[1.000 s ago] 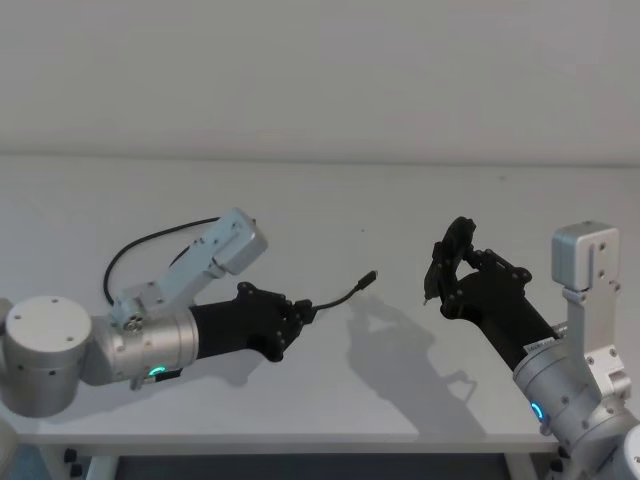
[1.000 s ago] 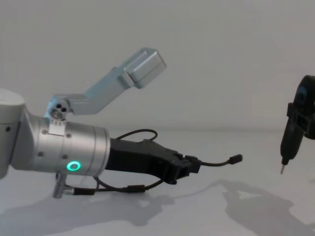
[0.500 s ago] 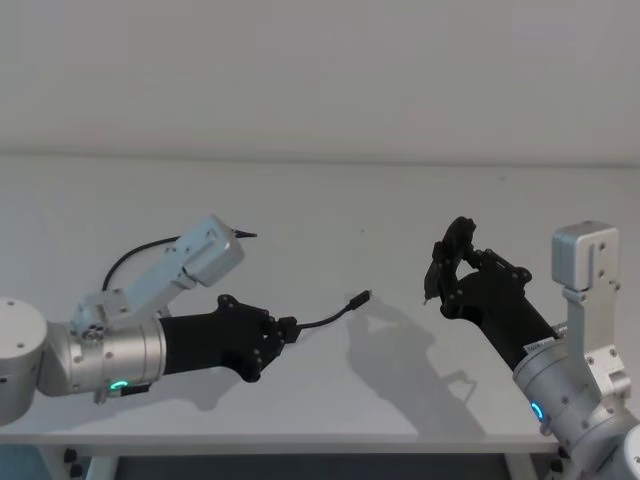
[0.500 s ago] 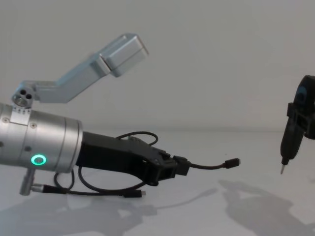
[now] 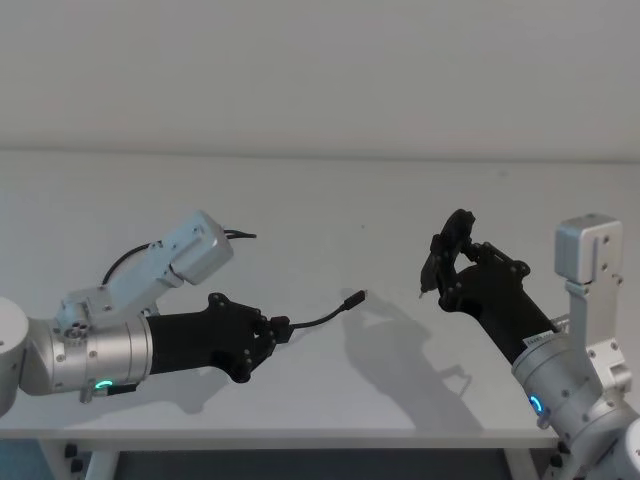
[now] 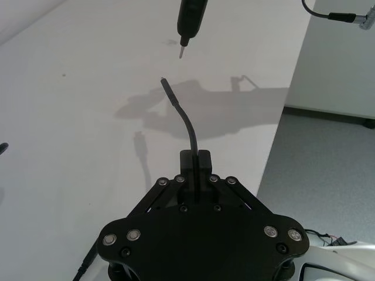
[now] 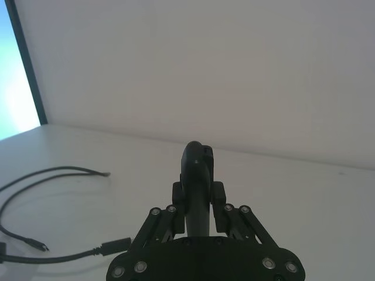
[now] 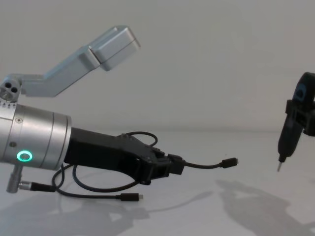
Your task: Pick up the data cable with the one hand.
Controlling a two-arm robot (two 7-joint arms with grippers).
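Two grippers hang over the white counter (image 5: 330, 200). At the left, the left gripper (image 5: 272, 328), black and angular on a silver cylinder (image 5: 95, 352) with a green ring (image 8: 23, 157), lies low and almost level, pointing toward the middle; its jaws are drawn in narrow on the cable (image 5: 318, 318), pinching it a little way back from one plug (image 5: 355, 298). That short free stretch juts forward from the jaws, curves gently and carries the plug in the air, clear of the counter, its shadow beneath it. Behind the jaws the rest of the cable sags in loops under and beside the arm; in the chest view another end (image 8: 131, 197) lies flat on the counter below the gripper. At the right, well apart from the plug, the right gripper (image 5: 452, 272) is raised above the counter; its jaws clasp a black tapering tool (image 5: 441, 256), held steeply with its thin metal tip (image 8: 278, 167) pointing down, off the surface.
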